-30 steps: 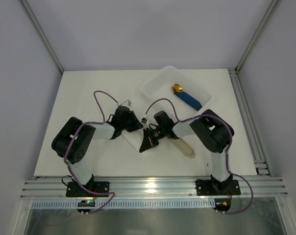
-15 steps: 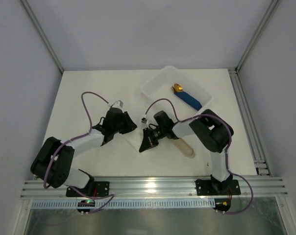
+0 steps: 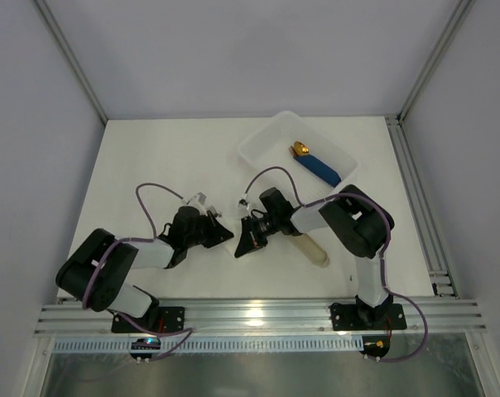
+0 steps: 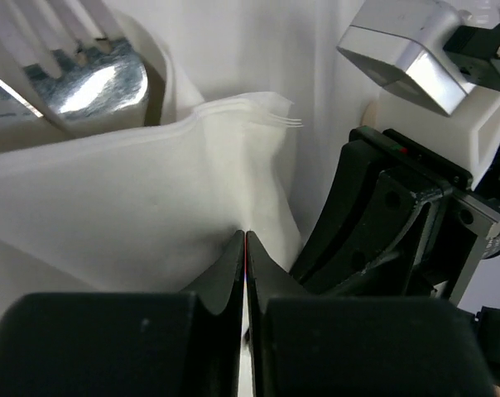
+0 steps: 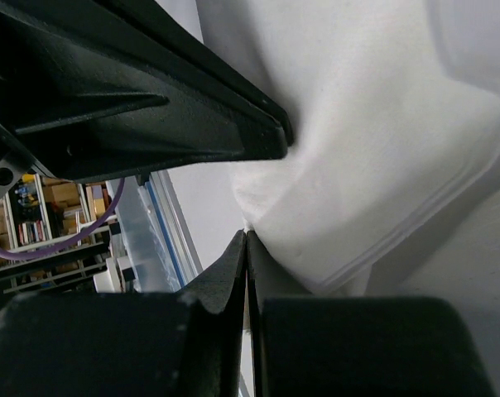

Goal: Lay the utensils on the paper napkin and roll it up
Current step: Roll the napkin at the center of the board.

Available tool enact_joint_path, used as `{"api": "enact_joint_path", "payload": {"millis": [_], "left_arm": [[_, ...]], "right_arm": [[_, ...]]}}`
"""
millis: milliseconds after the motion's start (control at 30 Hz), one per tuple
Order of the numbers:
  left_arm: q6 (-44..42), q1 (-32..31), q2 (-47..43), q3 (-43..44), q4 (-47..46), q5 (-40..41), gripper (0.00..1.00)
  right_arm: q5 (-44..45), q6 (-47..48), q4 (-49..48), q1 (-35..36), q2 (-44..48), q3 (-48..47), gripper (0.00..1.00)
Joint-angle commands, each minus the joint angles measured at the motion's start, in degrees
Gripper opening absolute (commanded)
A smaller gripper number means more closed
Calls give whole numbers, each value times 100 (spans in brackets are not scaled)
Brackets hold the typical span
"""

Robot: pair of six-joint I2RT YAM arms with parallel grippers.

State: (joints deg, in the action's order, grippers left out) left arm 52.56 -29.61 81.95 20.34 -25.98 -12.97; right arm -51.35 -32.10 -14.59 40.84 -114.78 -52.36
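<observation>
Left wrist: left claw (image 4: 246, 241) tight on the paper napkin (image 4: 126, 207); right claw (image 5: 247, 241) likewise.

Seen from above, the left claw (image 3: 223, 234) and right claw (image 3: 247, 240) cover much of the paper napkin (image 4: 134, 207) and the utensils (image 4: 88, 83), and only a bit of the napkin can be made out there. In the left wrist view the fork tines run off the top edge, and the rest lies behind a napkin fold. One end of the beige sleeve (image 3: 314, 250) hides behind the right arm.
</observation>
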Motion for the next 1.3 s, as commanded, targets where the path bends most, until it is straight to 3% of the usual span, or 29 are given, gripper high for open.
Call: {"api": "enact_joint_path", "payload": {"millis": [0,300,433,800,1033,1267], "left_arm": [[273,-19,390,-135,-1864,-399,0],[660,-19,1832,-127,-3598,-479,0],[625,-19,2070,-135,-3450,-163,0],[334,-19,2175,225,-832,700,0],[370,-19,2553,278,-786,630,0],[370,-10,2624,216,-848,603,0]], "right_arm": [[415,107,18,38,-115,103,4],[433,186,123,29,-79,77,4],[424,230,228,29,-71,15,4],[486,572,948,29,263,-467,4],[512,1047,1915,29,448,-1153,4],[336,1091,1995,38,378,-1339,4]]}}
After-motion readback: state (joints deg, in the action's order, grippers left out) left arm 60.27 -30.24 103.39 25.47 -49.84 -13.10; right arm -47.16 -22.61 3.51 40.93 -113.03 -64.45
